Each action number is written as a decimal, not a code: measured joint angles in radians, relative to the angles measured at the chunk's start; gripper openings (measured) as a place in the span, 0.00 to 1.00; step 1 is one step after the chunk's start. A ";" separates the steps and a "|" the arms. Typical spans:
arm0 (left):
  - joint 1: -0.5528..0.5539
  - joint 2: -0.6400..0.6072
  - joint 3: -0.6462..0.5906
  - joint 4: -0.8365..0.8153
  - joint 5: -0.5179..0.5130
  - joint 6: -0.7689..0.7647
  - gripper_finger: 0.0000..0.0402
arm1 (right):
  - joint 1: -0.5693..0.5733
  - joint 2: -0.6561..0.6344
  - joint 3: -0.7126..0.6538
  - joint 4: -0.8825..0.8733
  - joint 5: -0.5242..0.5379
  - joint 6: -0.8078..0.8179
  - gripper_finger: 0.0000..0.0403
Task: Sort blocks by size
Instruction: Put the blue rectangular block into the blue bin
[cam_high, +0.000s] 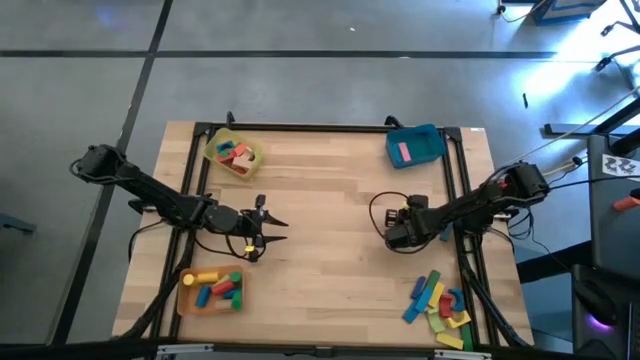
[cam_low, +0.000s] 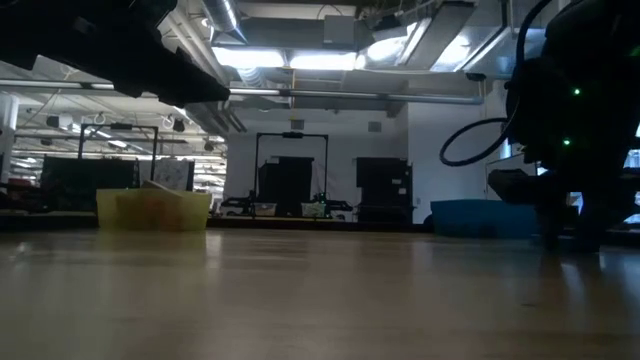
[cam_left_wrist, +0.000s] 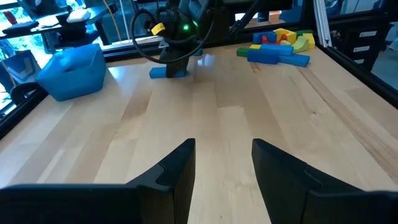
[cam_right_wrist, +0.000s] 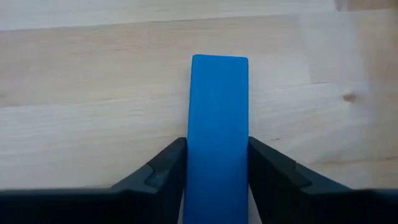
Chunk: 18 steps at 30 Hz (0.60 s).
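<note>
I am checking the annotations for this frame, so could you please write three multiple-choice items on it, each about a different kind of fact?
1. Where is the loose pile of blocks?
A. near corner on the right arm's side
B. table centre
C. inside the blue tray

2. What colour is the bar between the right end effector's fingers?
A. red
B. blue
C. green

3. How is the left end effector?
A. shut on a cylinder
B. out of view
C. open and empty

Answers: 1 A, the high view shows the pile there. 2 B, the right wrist view shows a blue bar. 3 C, the left wrist view shows only bare table between its fingers.
</note>
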 joint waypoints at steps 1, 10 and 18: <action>0.000 0.000 0.000 0.000 0.000 0.000 0.36 | 0.000 0.000 0.002 -0.001 0.005 0.000 0.38; 0.000 0.000 0.000 0.000 0.000 0.000 0.36 | -0.002 0.002 0.039 0.041 0.066 -0.070 0.35; 0.000 0.000 0.000 0.000 0.000 0.000 0.36 | -0.002 0.002 0.065 0.011 0.092 -0.116 0.35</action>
